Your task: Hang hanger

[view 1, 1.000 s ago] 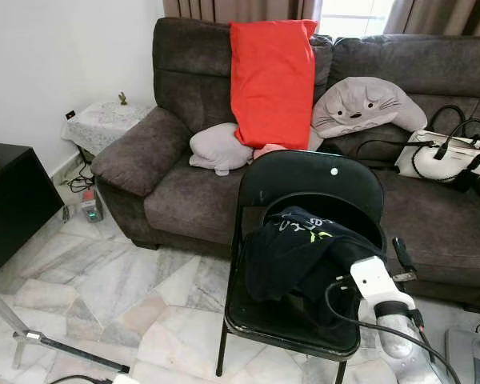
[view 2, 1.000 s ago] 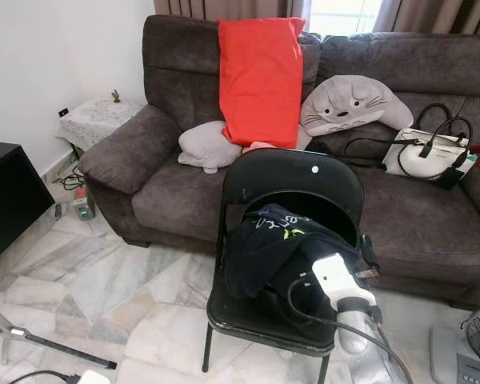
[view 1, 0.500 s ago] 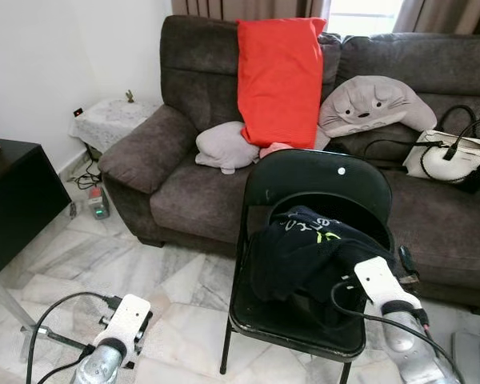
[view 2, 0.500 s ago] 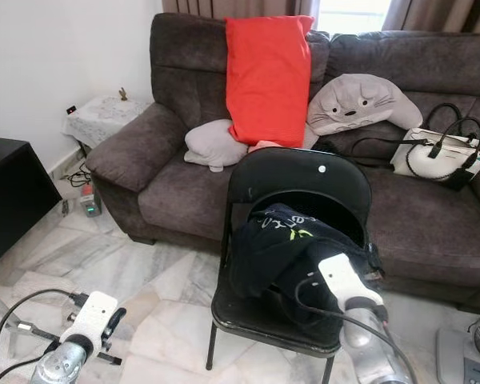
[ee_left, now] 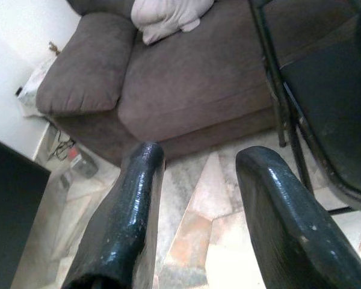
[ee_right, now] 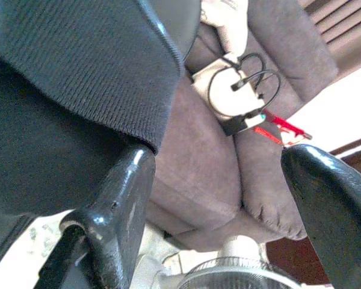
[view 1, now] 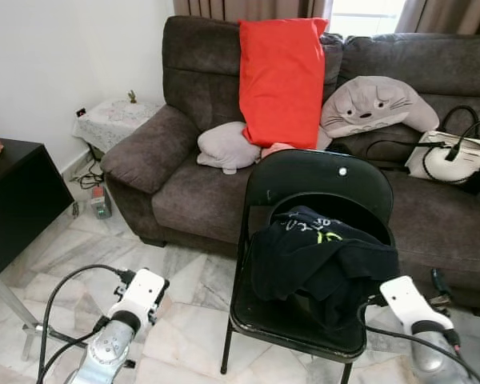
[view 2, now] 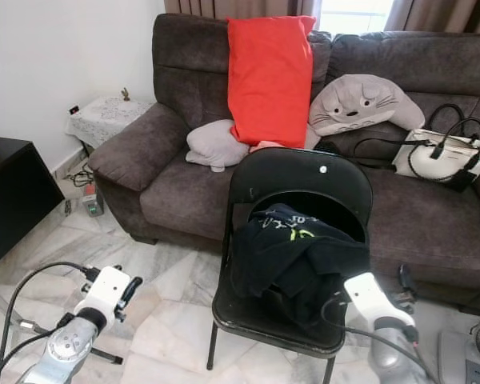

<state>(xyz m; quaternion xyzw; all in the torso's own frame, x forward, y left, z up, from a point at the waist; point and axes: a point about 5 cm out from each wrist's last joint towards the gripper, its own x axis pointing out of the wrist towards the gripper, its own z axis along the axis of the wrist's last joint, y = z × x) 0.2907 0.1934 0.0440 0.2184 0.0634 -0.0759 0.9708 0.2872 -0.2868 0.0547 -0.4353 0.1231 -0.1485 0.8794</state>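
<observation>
Now you're at the pickup step: the right gripper [ee_right: 222, 198] is spread and empty with the black garment [view 1: 320, 260] on the folding chair [view 1: 304, 180] just beside one finger, its hanger not discernible, so find it first; left gripper [ee_left: 195, 211] released.

Pale and yellow-green lettering marks the dark garment [view 1: 320, 260] lying just beside the right gripper [view 1: 438, 282], but it is too small to read.
</observation>
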